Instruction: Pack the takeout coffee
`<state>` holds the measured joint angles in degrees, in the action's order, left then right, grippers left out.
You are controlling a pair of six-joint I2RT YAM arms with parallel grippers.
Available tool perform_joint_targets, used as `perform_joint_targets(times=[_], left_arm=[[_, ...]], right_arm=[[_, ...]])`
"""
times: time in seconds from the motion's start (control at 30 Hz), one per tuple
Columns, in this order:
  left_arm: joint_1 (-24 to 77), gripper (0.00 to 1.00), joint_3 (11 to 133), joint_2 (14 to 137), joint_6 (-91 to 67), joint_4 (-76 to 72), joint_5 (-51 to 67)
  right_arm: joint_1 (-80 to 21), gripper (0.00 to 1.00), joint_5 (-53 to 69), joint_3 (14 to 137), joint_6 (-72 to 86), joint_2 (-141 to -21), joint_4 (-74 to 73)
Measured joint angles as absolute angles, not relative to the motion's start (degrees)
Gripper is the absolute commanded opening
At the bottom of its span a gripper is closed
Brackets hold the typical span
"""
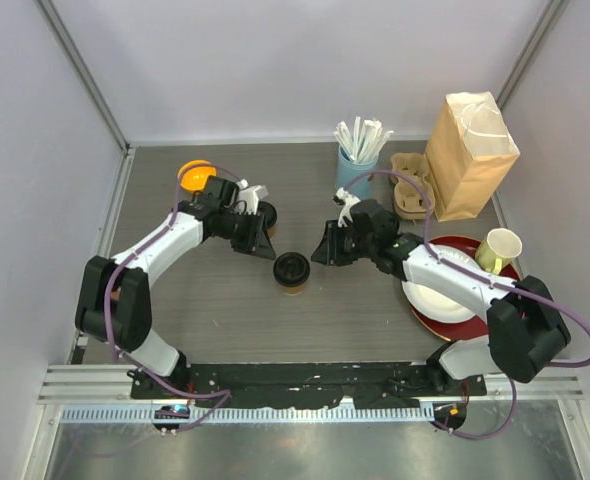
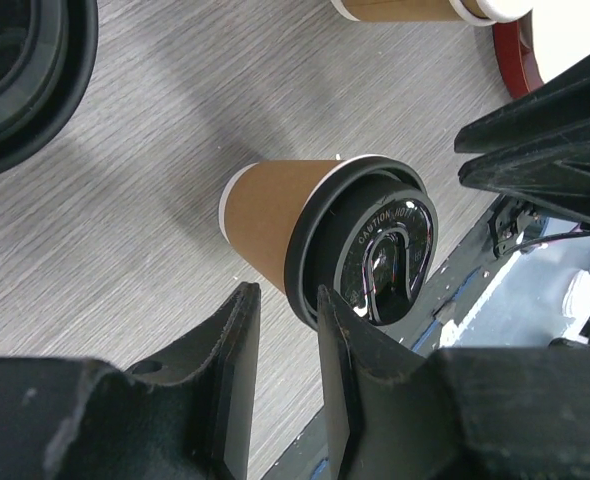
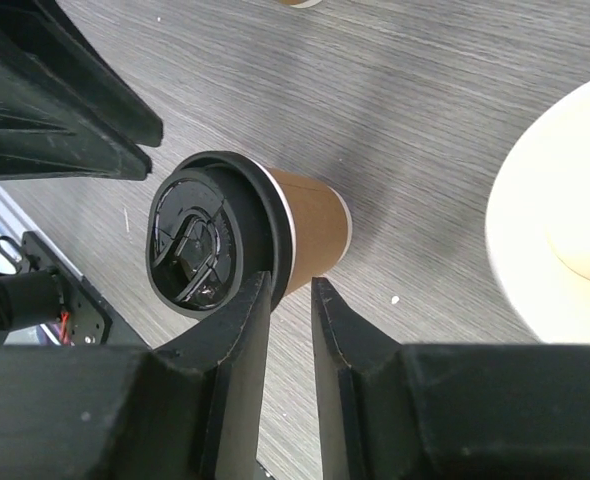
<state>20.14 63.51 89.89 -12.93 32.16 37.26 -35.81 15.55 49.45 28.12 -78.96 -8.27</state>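
Note:
One takeout coffee (image 1: 293,270), a kraft cup with a black lid, stands in the middle of the table between my two grippers. My left gripper (image 1: 265,243) is just up-left of it. In the left wrist view the cup (image 2: 275,225) lies right beyond the tips (image 2: 286,292), which stand a narrow gap apart with only table between them. My right gripper (image 1: 320,250) is just right of the cup. Its tips (image 3: 291,280) are also narrowly apart and empty, with the cup (image 3: 310,225) close ahead. A second lidded cup (image 1: 266,213) stands beside the left gripper.
At the back right are a pulp cup carrier (image 1: 412,185), a kraft paper bag (image 1: 468,150) and a light-blue cup of straws (image 1: 358,165). A red plate (image 1: 445,325) holds a white plate (image 1: 440,295) and a yellow cup (image 1: 500,250). An orange object (image 1: 195,175) sits back left.

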Motion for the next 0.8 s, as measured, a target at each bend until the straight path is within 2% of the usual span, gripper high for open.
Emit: perform_joint_targets(times=[0.8], left_arm=[[20.1, 0.29, 61.3, 93.9, -17.5, 28.2, 42.9]], right_arm=[[-35.0, 0.22, 21.0, 47.2, 30.7, -83.3, -1.3]])
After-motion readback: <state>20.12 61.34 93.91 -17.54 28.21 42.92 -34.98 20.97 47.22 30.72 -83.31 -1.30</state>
